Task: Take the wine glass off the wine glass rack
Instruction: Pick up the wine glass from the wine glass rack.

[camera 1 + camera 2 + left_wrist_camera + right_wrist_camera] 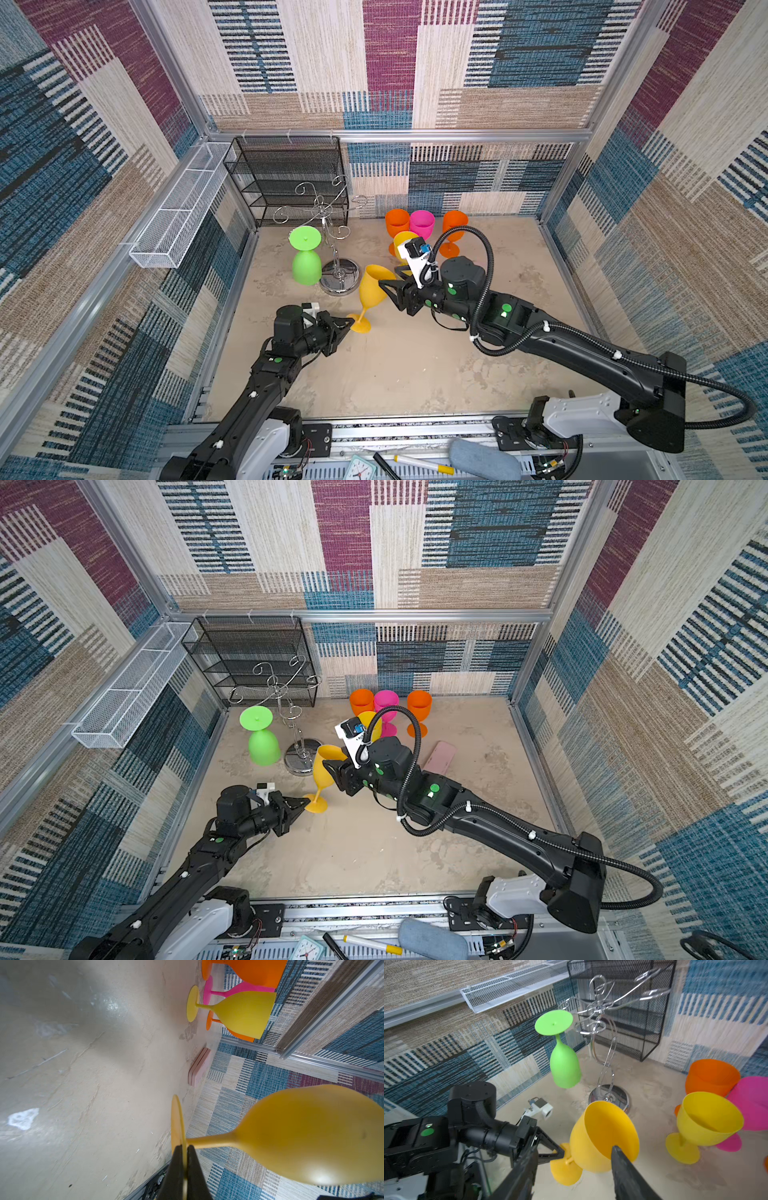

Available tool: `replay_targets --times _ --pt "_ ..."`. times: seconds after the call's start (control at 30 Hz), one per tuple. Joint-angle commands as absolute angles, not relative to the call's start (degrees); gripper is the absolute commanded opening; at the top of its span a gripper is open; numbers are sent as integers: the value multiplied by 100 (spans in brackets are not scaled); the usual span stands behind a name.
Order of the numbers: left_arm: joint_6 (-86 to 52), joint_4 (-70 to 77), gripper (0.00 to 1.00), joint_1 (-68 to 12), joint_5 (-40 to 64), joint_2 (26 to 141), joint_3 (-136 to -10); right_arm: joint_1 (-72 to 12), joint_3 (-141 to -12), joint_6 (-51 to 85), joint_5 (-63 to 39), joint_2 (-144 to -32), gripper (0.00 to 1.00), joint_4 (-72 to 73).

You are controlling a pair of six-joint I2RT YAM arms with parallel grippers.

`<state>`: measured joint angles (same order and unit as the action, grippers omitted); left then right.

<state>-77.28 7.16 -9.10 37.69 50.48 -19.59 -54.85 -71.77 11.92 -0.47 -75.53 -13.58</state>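
Amber wine glass (371, 286) tilts bowl-up, foot pinched by the left gripper (348, 323), bowl just beside the half-open jaws of the right gripper (387, 277).

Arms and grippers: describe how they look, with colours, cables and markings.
Both arms are black with white base housings. The left arm and right arm carry round green stickers. A black ribbed hose runs along the right arm. The left gripper and right gripper are black and taper to points, each with a white camera mount behind.
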Motion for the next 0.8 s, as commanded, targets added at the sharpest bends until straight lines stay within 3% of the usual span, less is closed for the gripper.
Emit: replay_targets --times 0.0,0.53,0.77 --pt "-7269 1272 0 -905 3867 5085 -1973 -5349 -7504 1660 -919 -7754 56 -2037" --pt "-6822 1891 0 -914 4029 5274 -1976 -5238 -8514 1574 -1199 -8566 52 -2959" --pt "-6629 1780 0 -914 3999 5219 -1976 -5237 -8721 1464 -1299 -8722 38 -3109"
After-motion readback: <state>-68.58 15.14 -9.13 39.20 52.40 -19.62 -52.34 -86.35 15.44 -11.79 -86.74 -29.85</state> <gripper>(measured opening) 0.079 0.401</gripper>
